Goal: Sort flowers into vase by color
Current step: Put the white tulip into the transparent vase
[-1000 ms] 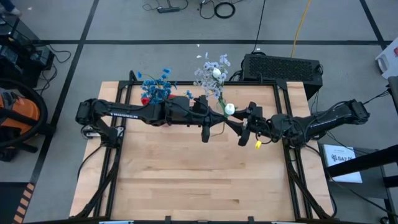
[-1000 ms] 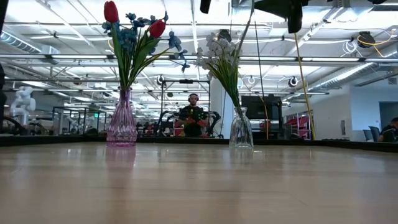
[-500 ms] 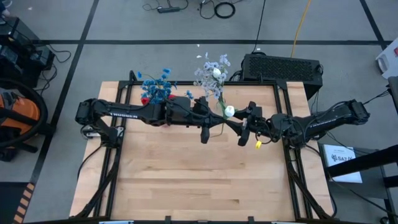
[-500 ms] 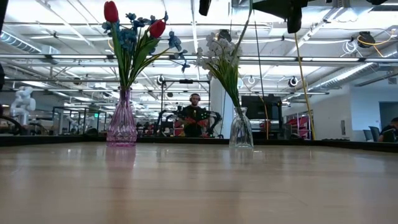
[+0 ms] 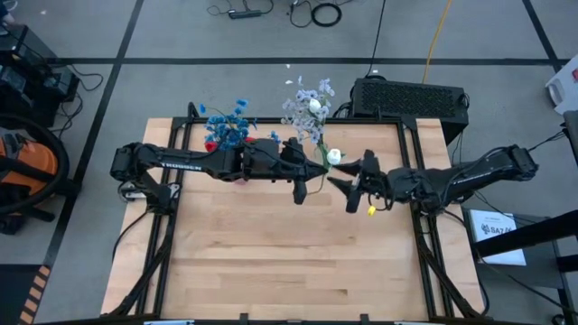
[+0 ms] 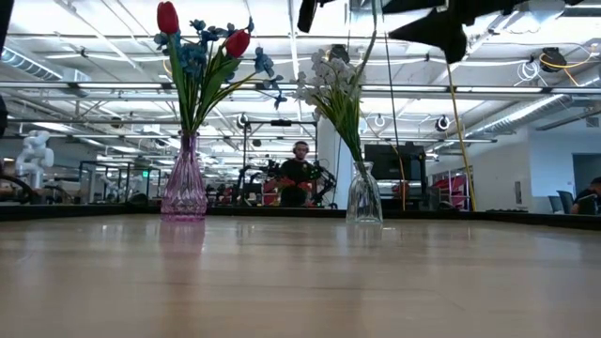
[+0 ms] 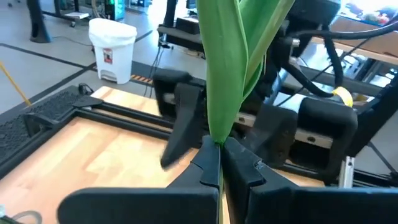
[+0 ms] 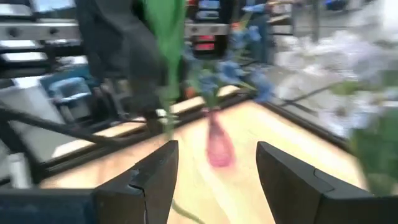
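left gripper [image 7: 219, 163] pinches the white tulip's stem [image 7: 225, 81]; right gripper [image 8: 216, 163] gapes wide beside it

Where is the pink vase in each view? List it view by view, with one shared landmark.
Low view: pink vase stands left of centre, at the table's far edge.
High view: hidden beneath its blue flowers, by the table's far edge, left of centre.
Right wrist view: blurred, mid-picture, beyond the fingers.
Left wrist view: not in it.
Shared landmark: the blue flowers standing in the vase.
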Robot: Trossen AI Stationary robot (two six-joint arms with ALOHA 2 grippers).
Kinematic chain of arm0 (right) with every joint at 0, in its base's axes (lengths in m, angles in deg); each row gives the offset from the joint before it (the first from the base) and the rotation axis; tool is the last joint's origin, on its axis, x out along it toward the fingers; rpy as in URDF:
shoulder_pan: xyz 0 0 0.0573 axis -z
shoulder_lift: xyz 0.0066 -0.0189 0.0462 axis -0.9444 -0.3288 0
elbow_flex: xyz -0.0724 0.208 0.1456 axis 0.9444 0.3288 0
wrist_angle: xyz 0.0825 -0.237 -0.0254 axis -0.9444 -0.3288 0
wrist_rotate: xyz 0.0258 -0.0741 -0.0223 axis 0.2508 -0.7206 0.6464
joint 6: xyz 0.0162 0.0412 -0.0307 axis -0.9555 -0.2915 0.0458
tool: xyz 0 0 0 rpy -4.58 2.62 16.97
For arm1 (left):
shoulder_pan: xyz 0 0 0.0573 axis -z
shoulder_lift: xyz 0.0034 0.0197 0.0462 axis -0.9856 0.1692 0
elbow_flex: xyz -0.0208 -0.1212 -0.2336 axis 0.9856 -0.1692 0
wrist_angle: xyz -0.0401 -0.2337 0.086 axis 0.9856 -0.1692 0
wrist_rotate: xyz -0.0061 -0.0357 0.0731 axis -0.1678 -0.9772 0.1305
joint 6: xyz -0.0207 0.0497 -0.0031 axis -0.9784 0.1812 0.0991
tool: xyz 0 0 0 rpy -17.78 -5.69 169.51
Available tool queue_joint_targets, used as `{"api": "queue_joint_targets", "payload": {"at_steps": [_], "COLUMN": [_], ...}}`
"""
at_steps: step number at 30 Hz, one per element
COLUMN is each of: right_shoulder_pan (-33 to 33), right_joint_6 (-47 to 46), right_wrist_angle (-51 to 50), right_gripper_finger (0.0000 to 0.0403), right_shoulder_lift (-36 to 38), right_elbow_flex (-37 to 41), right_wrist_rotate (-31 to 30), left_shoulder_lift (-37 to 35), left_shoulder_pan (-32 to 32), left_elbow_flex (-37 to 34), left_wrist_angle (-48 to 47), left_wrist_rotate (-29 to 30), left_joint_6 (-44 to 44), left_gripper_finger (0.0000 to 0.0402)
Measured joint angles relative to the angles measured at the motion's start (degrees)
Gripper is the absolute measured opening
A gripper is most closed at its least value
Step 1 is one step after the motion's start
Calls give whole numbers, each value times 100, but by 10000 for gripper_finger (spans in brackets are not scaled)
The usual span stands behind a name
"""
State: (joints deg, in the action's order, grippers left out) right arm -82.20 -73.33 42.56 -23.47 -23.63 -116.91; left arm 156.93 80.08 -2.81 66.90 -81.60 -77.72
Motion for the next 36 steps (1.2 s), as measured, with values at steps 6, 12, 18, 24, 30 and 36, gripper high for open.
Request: {"api": "queue_joint_targets", "payload": {"at_steps": [6,12,18,24,30,36], "right_shoulder_pan": [4,4,4,20,146,236], "right_joint_6": [31,507,466,611,755,972], "right_wrist_angle": [-430,112,277,953,972,911], "right_gripper_finger": [208,208,208,208,208,200], "right_shoulder_lift": [485,736,516,-50,-464,-650], "right_elbow_flex": [2,2,6,-72,-424,-744], "right_wrist_rotate": [-1238,-483,-226,193,197,221], "left_shoulder_lift": [0,-2,-3,-4,-4,-4], "left_shoulder_pan": [-8,-23,-36,-40,-38,-29], "left_elbow_flex": [0,0,0,2,4,7], "left_wrist_angle": [-380,-344,-350,-352,-360,-372], "left_wrist_rotate": [86,235,233,230,228,223], "left_joint_6": [-2,-2,-2,-2,-4,-5], "left_gripper_finger": [2,2,2,2,2,2]}}
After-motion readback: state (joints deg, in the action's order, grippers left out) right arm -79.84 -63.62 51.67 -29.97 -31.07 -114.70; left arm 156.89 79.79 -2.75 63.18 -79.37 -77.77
